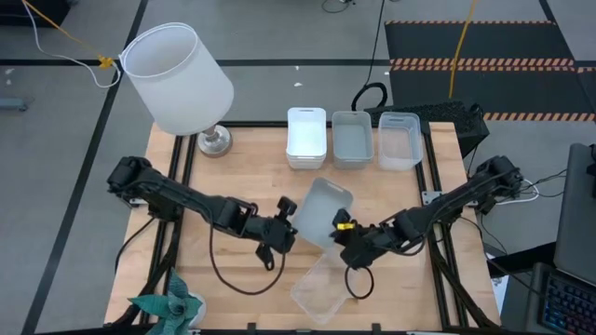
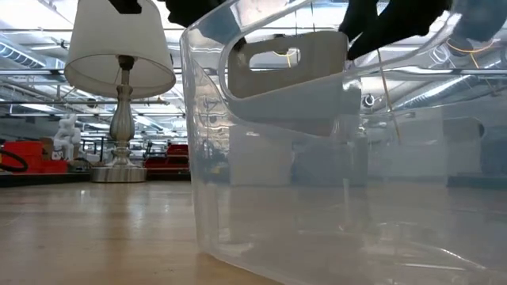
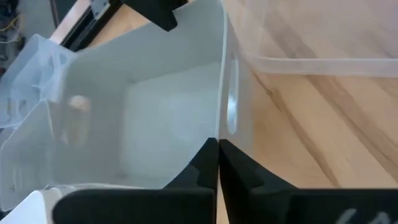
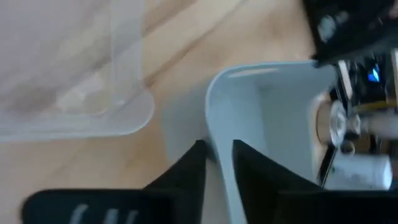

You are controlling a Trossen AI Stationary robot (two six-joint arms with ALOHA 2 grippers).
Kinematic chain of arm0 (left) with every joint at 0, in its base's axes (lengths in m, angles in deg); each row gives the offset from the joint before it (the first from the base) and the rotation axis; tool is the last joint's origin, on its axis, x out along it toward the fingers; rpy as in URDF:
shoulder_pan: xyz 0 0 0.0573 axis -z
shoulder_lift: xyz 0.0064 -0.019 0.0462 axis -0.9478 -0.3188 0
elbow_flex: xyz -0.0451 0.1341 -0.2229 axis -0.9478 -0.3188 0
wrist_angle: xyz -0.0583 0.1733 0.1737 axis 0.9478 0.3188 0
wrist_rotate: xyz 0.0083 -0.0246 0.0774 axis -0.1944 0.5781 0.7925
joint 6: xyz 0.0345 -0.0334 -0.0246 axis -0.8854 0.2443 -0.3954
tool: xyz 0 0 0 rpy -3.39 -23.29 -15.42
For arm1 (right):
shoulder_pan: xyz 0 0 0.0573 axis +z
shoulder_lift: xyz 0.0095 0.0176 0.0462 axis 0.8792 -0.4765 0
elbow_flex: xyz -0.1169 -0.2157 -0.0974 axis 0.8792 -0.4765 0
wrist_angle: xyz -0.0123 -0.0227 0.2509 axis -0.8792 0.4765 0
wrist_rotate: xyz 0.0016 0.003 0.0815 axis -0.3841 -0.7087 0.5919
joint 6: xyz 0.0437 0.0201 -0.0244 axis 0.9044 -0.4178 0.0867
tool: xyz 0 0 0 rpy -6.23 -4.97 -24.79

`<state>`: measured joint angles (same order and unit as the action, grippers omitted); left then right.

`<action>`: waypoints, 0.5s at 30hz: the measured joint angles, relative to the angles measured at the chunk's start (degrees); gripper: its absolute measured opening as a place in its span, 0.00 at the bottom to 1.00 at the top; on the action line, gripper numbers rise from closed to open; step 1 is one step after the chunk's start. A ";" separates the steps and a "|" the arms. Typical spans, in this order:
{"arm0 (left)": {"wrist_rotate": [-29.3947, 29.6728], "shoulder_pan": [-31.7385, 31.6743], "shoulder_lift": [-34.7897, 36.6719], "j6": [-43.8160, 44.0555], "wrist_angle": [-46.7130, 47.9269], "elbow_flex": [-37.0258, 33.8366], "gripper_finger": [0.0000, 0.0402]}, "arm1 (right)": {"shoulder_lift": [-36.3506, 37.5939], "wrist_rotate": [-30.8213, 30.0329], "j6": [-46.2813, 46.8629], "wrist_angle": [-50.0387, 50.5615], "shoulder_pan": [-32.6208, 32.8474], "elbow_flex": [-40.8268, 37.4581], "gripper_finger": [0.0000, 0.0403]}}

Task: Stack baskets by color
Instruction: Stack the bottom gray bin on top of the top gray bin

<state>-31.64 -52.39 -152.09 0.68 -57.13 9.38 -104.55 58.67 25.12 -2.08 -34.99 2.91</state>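
Observation:
A pale grey basket (image 1: pixel 321 212) hangs tilted over the table's middle, between my two grippers. My left gripper (image 3: pixel 217 144) is shut on one of its walls. My right gripper (image 4: pixel 217 149) is at the opposite side, its fingers apart on either side of that wall's rim (image 4: pixel 214 99); I cannot tell whether they touch it. A clear basket (image 1: pixel 326 287) lies on the table toward the near edge, below the grey one. At the far edge stand a white basket (image 1: pixel 306 137), a grey one (image 1: pixel 353 138) and a clear one (image 1: pixel 399 140) in a row. My left gripper pinches the grey basket's end wall (image 3: pixel 219 127) at its rim, just by the handle slot (image 3: pixel 231 112), one finger inside the basket and one outside. The fingers come slanting down from the table's left. The basket is lifted clear of the table and tilted.
A table lamp with a big white shade (image 1: pixel 177 79) stands at the far left corner. A small green plant (image 1: pixel 172 305) sits at the near left edge. Bare wood shows to the left and right of the arms.

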 joint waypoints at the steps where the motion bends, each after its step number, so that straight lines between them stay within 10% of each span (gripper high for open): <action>1: 0.32 -0.08 0.06 0.01 -0.21 0.00 0.01 | 0.45 -0.33 1.78 0.14 0.01 0.00 0.23; 15: -3.38 -3.10 -0.01 4.94 -2.75 0.12 0.01 | 2.86 5.43 25.10 0.21 -2.68 0.22 0.48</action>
<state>-35.02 -55.49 -152.10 5.62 -59.88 9.50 -101.69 64.10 50.22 -1.87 -37.66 3.13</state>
